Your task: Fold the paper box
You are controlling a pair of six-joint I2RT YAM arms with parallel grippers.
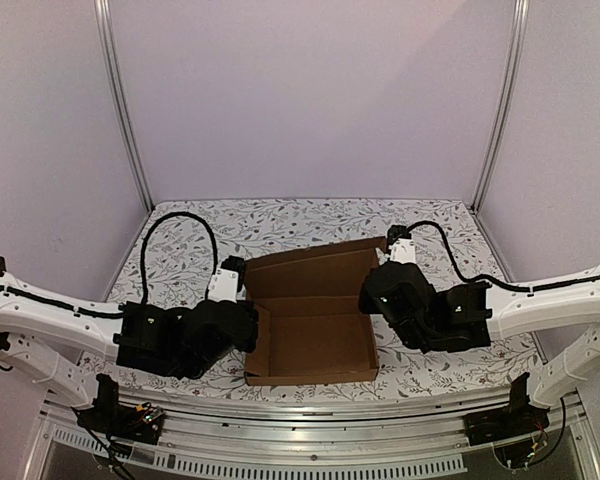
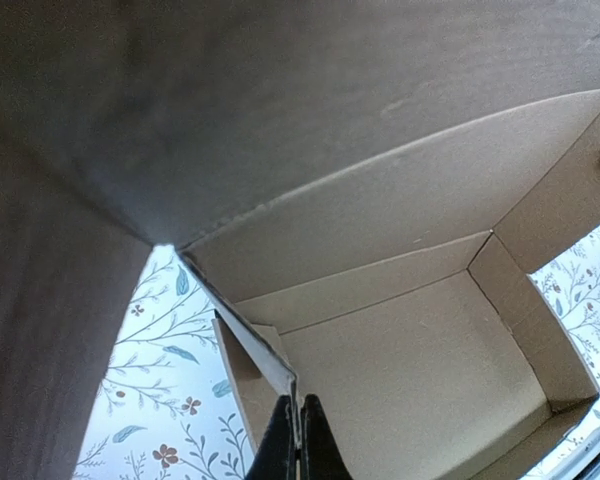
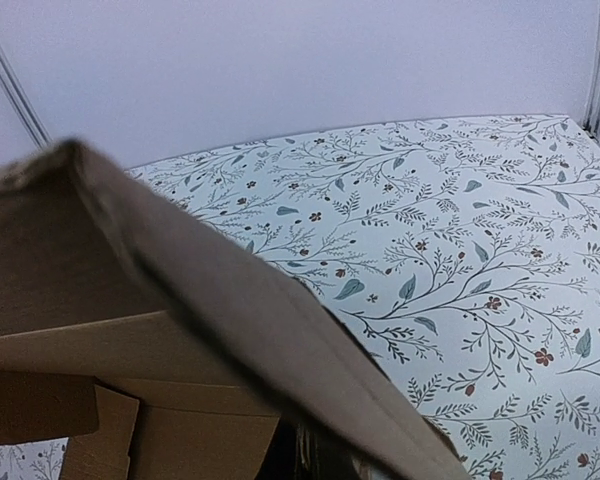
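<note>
The paper box (image 1: 315,340) is plain brown cardboard, standing as a shallow open tray in the middle of the table, with its lid panel (image 1: 310,268) raised at the back. My left gripper (image 1: 252,325) is at the raised lid's left side. In the left wrist view it (image 2: 300,445) is shut on the lid's thin side flap, with the box's floor (image 2: 410,370) to the right. My right gripper (image 1: 372,292) is at the raised lid's right side. In the right wrist view it (image 3: 315,460) is mostly hidden under a cardboard flap (image 3: 180,280), with a cardboard edge pinched between its dark fingers.
The table has a white cloth with a leaf and flower print (image 1: 280,225). Purple walls with metal posts (image 1: 125,110) close the back and sides. A metal rail (image 1: 300,420) runs along the near edge. Black cables (image 1: 180,225) loop over the cloth behind each arm.
</note>
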